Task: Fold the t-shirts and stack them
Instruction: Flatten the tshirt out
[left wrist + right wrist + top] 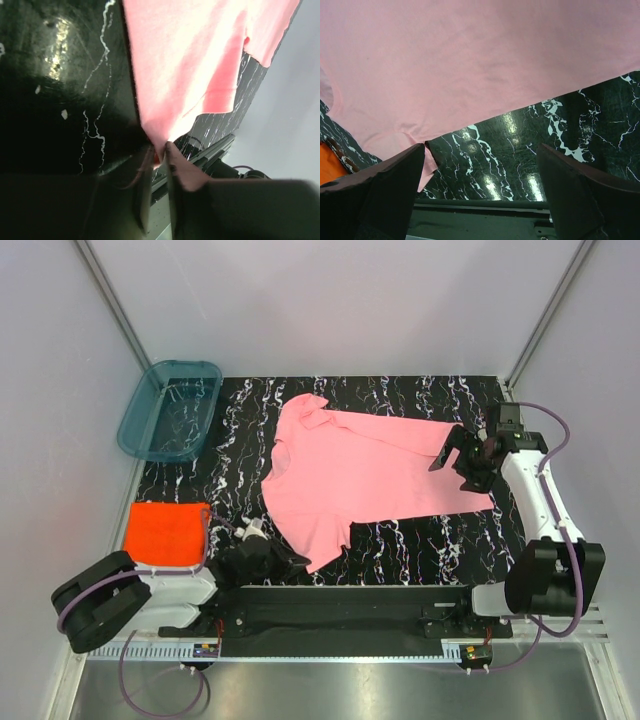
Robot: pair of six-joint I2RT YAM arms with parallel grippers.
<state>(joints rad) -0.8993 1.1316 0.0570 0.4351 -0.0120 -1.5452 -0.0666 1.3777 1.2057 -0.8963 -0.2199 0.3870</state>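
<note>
Two t-shirts lie on the black marbled table (430, 540). Nearest the arm bases, the orange-red t-shirt (167, 532) sits at the near left as a folded square, apparently finished. To its right, the left gripper (159, 154) has its jaws all but closed on the near corner of the pink t-shirt (360, 475), which lies across the middle of the table with its far side already folded over. Farther back on the right, the right gripper (481, 155) hovers at the shirt's right edge, jaws wide apart with nothing between them. The step in hand looks like a later fold of the pink shirt. Next, the right jaws likely need to close on that edge so both arms can carry cloth over together. A teal plastic tub (135, 425) stands at the far left.
</note>
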